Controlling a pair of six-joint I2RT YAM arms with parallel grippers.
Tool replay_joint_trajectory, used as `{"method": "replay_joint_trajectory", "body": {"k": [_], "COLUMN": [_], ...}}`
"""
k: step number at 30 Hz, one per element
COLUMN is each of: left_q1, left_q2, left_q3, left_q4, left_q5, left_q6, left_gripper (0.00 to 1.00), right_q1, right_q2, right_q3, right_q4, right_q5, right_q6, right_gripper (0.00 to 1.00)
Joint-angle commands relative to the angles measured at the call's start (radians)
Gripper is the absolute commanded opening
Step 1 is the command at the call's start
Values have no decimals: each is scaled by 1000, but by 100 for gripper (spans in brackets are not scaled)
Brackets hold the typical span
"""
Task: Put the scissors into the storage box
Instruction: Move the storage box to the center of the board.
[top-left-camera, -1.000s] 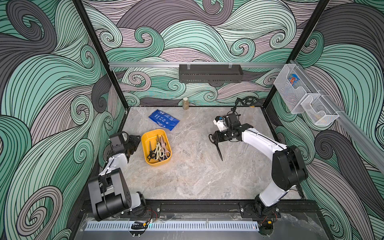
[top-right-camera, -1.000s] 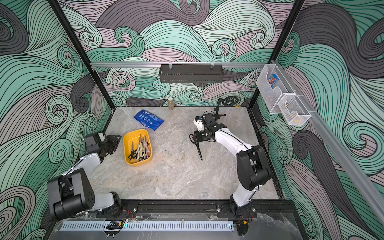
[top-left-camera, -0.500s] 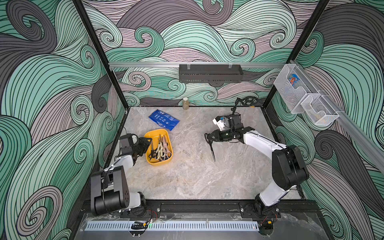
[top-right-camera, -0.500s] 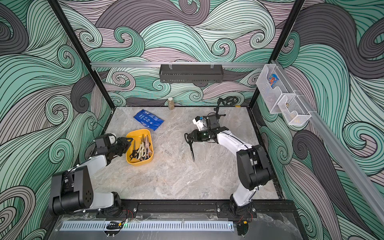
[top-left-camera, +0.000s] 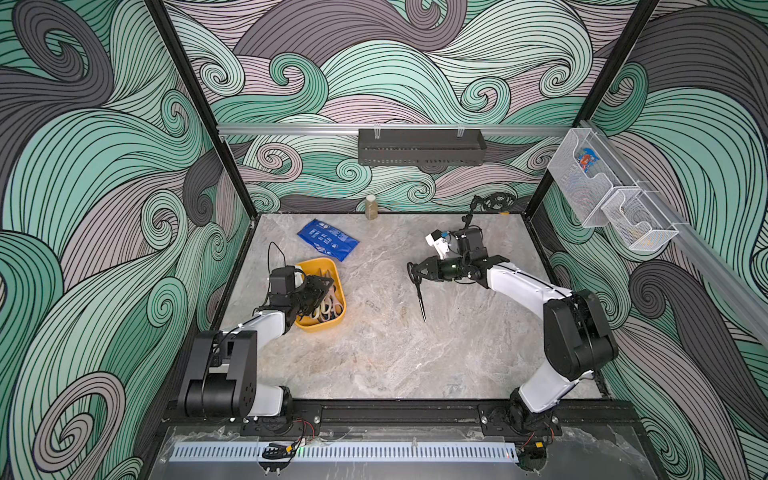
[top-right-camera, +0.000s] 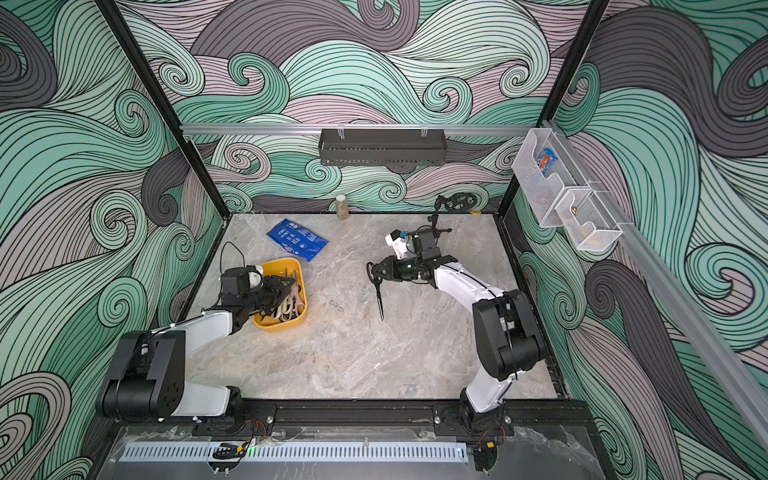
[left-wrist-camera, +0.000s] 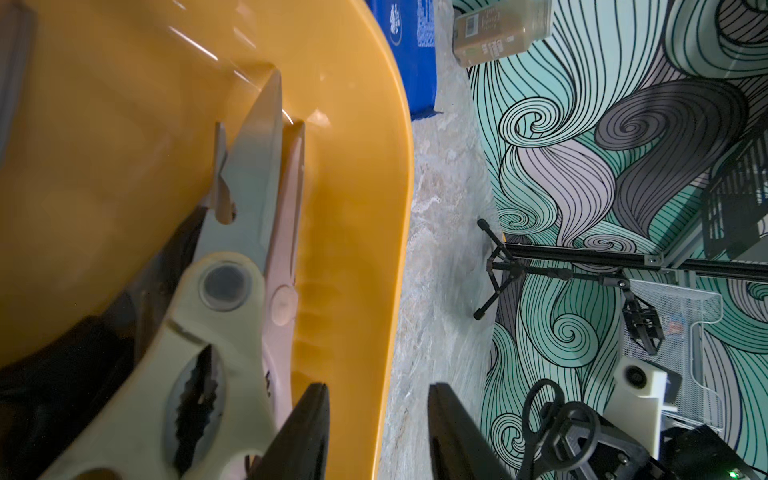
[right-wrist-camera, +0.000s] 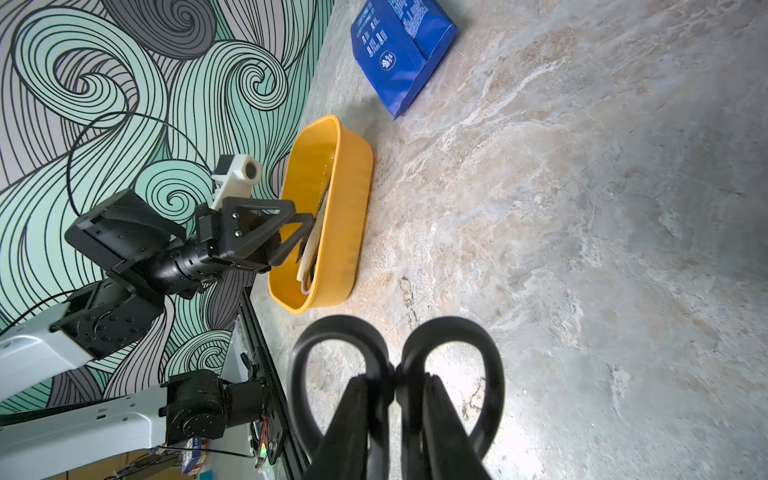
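In both top views my right gripper hangs above the middle of the table, shut on a pair of black-handled scissors whose blades point down. The right wrist view shows my right gripper pinching where the two handle loops meet. The mustard-yellow storage box sits at the left and holds several scissors, among them cream shears and a pale pink pair. My left gripper is open, both fingers over the inside of the box.
A blue pouch lies behind the box. A small brown jar and a black mini tripod stand by the back wall. A black tray hangs on the back wall, and white mesh baskets on the right wall.
My left gripper has swung right from beside the box to over its inside. My right gripper has moved the black scissors only slightly, up and leftward.
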Motion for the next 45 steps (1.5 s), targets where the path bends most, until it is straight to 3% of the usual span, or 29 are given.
{"method": "replay_joint_trajectory", "body": {"k": [1,11,28,35,40,45], "left_q1": [-47,-114,-425,-392,-296,-151], "left_q2": [58,115,359,330,209,66], "left_q3": [27,66,247,361,408,367], "left_q4": [31,48,224,176,-2,-171], "left_q5": [-30,-42,-25,7,-25,-106], "left_q6": [-22,-38,-224,-214,-76,77], "left_gripper": [42,42,41,42,45,45], "right_q1": [-4,-4,-68,-71,-46,30], "right_q2": [-19,-30,-97,-105,-98,-47], "right_q3": [0,-7,-41,-46,-26,37], "right_q4": [33,33,31,31,35,56], "right_q5": [-25,-22,-24,-18,18,67], "right_q6": [19,14,19,25,35,64], "right_gripper": [0,0,0,0,0,0]}}
